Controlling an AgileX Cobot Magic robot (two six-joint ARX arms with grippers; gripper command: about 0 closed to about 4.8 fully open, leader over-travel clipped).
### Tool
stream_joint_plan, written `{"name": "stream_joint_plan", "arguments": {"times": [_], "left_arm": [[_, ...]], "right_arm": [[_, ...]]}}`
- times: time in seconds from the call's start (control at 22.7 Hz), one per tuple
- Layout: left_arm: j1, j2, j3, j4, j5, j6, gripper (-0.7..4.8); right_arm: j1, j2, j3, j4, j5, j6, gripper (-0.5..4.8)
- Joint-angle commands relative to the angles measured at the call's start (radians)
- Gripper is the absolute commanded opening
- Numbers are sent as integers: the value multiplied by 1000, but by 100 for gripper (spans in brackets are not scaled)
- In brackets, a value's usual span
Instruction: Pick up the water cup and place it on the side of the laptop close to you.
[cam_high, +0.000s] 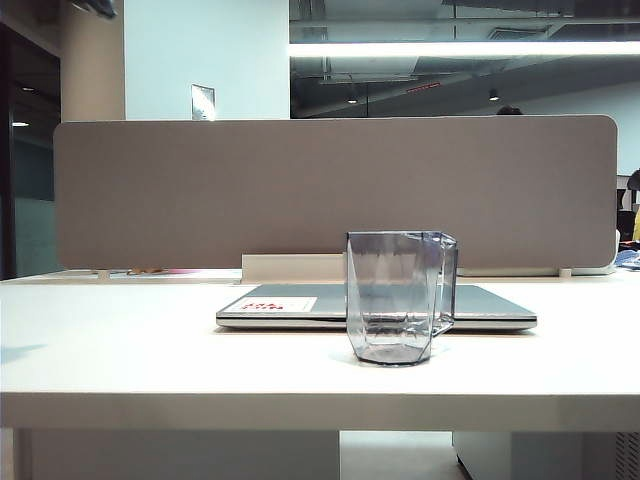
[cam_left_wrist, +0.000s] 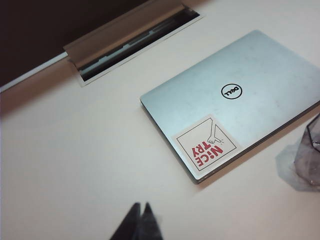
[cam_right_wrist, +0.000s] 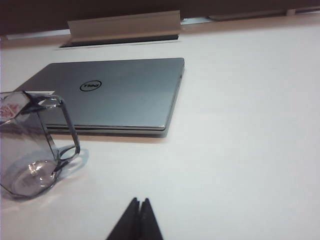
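**Smoky Cup Standing at the Near Edge of the Closed Laptop**

Smoky grey-blue and transparent, the water cup (cam_high: 400, 297) stands upright on the white surface (cam_high: 150, 350), on the side of the laptop (cam_high: 490, 305) nearest the exterior camera. Its faceted lower body tapers toward the base, and its handle points to the right in the exterior view. From that view the cup overlaps the laptop's front edge; the right wrist view shows the cup (cam_right_wrist: 30, 145) just in front of that edge, but whether the 2 touch cannot be told.

The laptop (cam_left_wrist: 235, 100) is thin, silver-grey and closed, lying flat. Its lid carries 1 round logo (cam_left_wrist: 231, 91) and 1 white sticker (cam_left_wrist: 205, 143) with red print near a corner. Behind it, a recessed cable slot (cam_left_wrist: 132, 42) with a raised flap sits in the surface, and a grey partition panel (cam_high: 330, 190) stands along the far edge.

Only a bit of the left arm appears in the exterior view. The left gripper (cam_left_wrist: 140, 220) hangs above bare surface, well apart from the laptop and from the cup (cam_left_wrist: 307, 160); its jaws are pressed together and hold nothing. The right gripper (cam_right_wrist: 137, 220) is likewise above bare surface, to the handle side of the cup and apart from it; its jaws are closed and empty.
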Motion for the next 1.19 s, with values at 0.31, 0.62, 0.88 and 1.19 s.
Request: {"name": "stream_joint_plan", "arguments": {"times": [0.31, 0.62, 0.88, 1.19], "left_arm": [[-1, -188, -214, 34, -2, -77, -6], [-1, -292, -396, 96, -2, -208, -6], [-1, -380, -560, 235, -74, -343, -6], [1, -660, -806, 416, -132, -357, -6]], "right_arm": [[3, -2, 2, -13, -2, -1, -5], [3, -2, 2, -13, 0, -1, -5], [3, -2, 2, -13, 1, -1, -5], [3, -2, 2, -12, -1, -1, -5]]}}
